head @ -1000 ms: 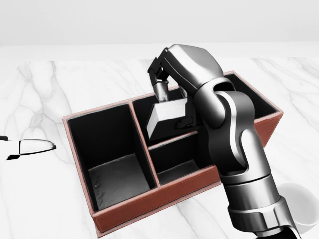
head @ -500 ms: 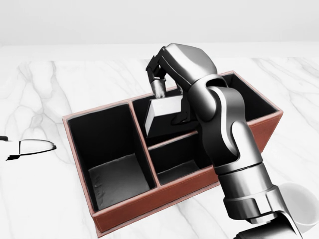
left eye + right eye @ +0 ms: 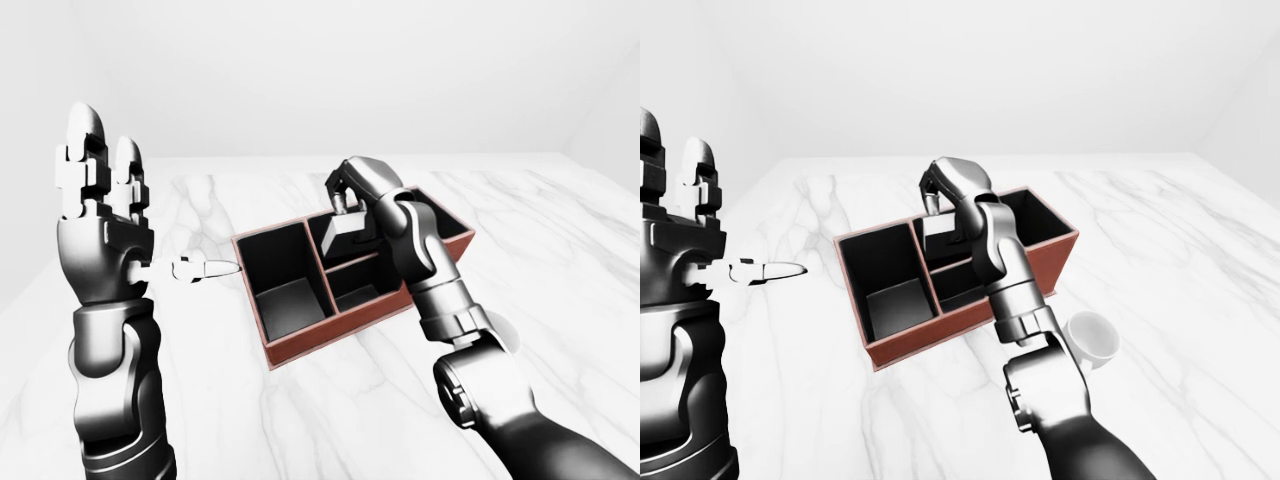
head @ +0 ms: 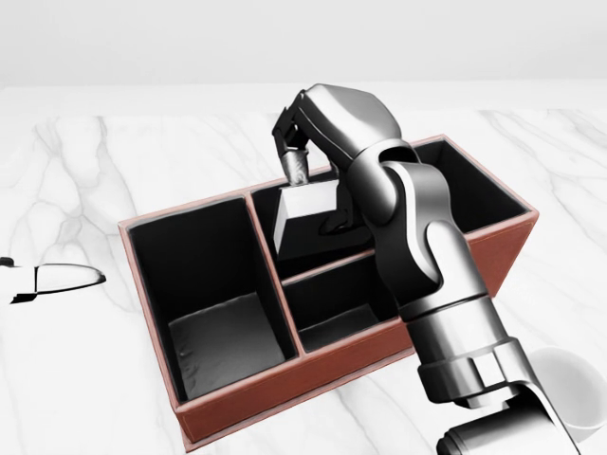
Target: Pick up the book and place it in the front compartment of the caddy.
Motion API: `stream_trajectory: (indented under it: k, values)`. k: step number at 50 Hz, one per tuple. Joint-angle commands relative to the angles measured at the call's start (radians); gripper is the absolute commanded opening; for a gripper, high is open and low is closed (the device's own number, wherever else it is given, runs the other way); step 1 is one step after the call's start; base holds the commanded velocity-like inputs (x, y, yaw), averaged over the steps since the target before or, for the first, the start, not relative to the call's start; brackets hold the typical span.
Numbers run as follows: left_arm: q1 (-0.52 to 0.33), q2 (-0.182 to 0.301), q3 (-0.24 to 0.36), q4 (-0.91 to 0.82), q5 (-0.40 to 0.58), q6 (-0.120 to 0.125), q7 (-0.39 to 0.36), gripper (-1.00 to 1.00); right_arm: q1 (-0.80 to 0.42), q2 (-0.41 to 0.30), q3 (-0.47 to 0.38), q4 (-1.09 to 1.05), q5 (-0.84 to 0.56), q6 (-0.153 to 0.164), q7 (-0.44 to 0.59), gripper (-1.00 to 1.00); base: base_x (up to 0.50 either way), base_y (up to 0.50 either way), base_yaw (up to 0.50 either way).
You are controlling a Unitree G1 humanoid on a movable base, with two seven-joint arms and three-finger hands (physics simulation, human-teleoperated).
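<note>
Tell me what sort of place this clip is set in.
Likely a bare simulated tabletop scene, not a real room: a white marble counter under blank white walls, with only a red-brown compartment caddy, a white cup and the robot's own arms in view.

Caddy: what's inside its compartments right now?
In the head view, the caddy's left compartment and lower middle compartment show only bare floor. The right hand holds the book tilted over the upper middle compartment. The arm hides much of the right side.
</note>
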Motion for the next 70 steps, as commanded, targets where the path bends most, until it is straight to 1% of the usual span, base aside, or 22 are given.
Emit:
stream_trajectory:
  k: [1, 3, 16, 22, 52, 62, 65, 70]
  values:
    - [-0.002, 0.001, 0.001, 0.004, -0.002, 0.000, 0.001, 1.00, -0.029, 0.003, -0.005, 0.038, -0.025, -0.029, -0.038, -1.00, 0.00, 0.00, 0.00]
    - [-0.002, 0.002, 0.002, 0.004, -0.002, 0.000, 0.001, 1.00, -0.032, 0.004, -0.005, 0.052, -0.025, -0.036, -0.046, -1.00, 0.00, 0.00, 0.00]
    - [-0.001, 0.002, 0.000, 0.005, -0.002, 0.000, 0.003, 1.00, -0.049, 0.003, -0.006, 0.101, -0.026, -0.051, -0.068, -1.00, 0.00, 0.00, 0.00]
    - [-0.004, 0.004, 0.004, 0.007, -0.004, 0.000, 0.002, 1.00, -0.064, 0.001, -0.004, 0.151, -0.024, -0.066, -0.096, -1.00, 0.00, 0.00, 0.00]
    - [-0.002, 0.002, 0.001, 0.003, -0.003, 0.000, 0.004, 1.00, -0.101, -0.003, -0.002, 0.272, -0.021, -0.098, -0.159, -1.00, 0.00, 0.00, 0.00]
    - [-0.003, 0.003, 0.001, 0.005, -0.004, 0.000, 0.003, 1.00, -0.121, -0.004, 0.000, 0.335, -0.019, -0.131, -0.209, -1.00, 0.00, 0.00, 0.00]
    - [-0.001, 0.002, 0.000, 0.003, -0.003, 0.000, 0.003, 1.00, -0.127, -0.006, 0.001, 0.364, -0.018, -0.146, -0.231, -1.00, 0.00, 0.00, 0.00]
    - [-0.001, 0.002, 0.001, 0.002, -0.003, 0.000, 0.003, 1.00, -0.126, -0.006, 0.002, 0.370, -0.021, -0.149, -0.241, -1.00, 0.00, 0.00, 0.00]
